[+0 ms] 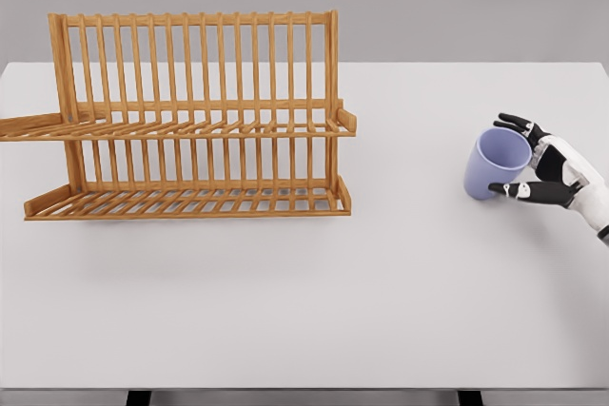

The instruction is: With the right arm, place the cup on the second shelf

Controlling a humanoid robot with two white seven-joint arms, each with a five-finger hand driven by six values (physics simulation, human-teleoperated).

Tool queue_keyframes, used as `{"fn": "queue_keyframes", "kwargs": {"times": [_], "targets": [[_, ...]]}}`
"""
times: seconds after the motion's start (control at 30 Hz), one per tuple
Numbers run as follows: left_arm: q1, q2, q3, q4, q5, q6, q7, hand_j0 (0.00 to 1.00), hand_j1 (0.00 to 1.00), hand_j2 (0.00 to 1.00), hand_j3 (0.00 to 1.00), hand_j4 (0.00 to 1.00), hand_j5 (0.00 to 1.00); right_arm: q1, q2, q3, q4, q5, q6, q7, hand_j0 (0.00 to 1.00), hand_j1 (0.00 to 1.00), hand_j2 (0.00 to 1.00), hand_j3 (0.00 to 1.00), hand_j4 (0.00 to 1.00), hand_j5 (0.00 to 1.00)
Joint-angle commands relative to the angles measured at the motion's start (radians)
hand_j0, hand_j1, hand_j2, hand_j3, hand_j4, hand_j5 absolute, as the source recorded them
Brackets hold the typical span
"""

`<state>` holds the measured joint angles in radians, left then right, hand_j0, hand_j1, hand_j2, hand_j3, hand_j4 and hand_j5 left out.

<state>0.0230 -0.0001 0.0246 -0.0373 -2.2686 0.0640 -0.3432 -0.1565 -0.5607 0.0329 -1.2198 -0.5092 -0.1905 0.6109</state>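
**Cup tilted at right edge, right hand around it, rack shelves bare**

While only the head view is available, here is what it shows.

Head view:
- White surface (304,311) fills most of the frame, grey wall behind it.
- Wooden dish rack (190,116) stands upright on the left half of the surface, closer to the far edge than the near one. Slatted back, two slatted shelves: upper shelf (200,127) about mid-height, lower shelf (190,202) resting on the surface. The upper shelf's left end runs out of frame at the left edge.
- Lavender cup (497,164) sits near the right edge of the surface, roughly level with the rack's shelves, well apart from the rack. It is tilted, with the open mouth facing up and to the right, toward the hand. Cannot tell whether its base touches the surface.
- Right hand (542,166) enters from the right edge, white forearm, black fingers. Fingers spread and curved around the cup: upper fingers (519,125) at the rim's top, thumb (509,189) below the cup's lower side. Contact looks close at both points, but whether the grip is actually tight I cannot tell.
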Motion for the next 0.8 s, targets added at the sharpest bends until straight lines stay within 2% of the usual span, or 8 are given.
{"fn": "queue_keyframes", "kwargs": {"times": [0.0, 0.07, 0.17, 0.47, 0.77], "targets": [[0.000, 0.000, 0.000, 0.001, 0.000, 0.000, 0.000, 1.00, 1.00, 1.00, 1.00, 1.00, 1.00, 0.000, -0.002, 0.001, -0.001, -0.006, 0.000, 0.000, 0.80, 0.80, 0.80, 0.80, 0.80, 0.80], [0.000, 0.000, 0.000, 0.001, 0.000, 0.000, 0.000, 1.00, 1.00, 1.00, 1.00, 1.00, 1.00, 0.002, -0.002, 0.001, -0.001, -0.006, 0.000, 0.000, 0.74, 0.74, 0.74, 0.74, 0.74, 0.74], [0.000, 0.000, -0.002, 0.001, 0.000, 0.000, 0.000, 1.00, 1.00, 1.00, 1.00, 1.00, 1.00, 0.000, -0.001, -0.001, -0.003, -0.006, 0.000, 0.000, 0.69, 0.69, 0.69, 0.69, 0.69, 0.69], [0.000, 0.000, 0.000, 0.001, 0.000, 0.000, 0.000, 1.00, 1.00, 1.00, 1.00, 1.00, 1.00, -0.015, 0.005, -0.004, -0.006, -0.008, -0.004, 0.000, 0.63, 0.63, 0.63, 0.63, 0.63, 0.63], [0.000, 0.000, 0.000, 0.001, 0.000, 0.000, 0.000, 1.00, 1.00, 1.00, 1.00, 1.00, 1.00, -0.029, 0.007, -0.007, -0.066, -0.015, -0.004, 0.000, 0.60, 0.60, 0.60, 0.60, 0.60, 0.60]]}}
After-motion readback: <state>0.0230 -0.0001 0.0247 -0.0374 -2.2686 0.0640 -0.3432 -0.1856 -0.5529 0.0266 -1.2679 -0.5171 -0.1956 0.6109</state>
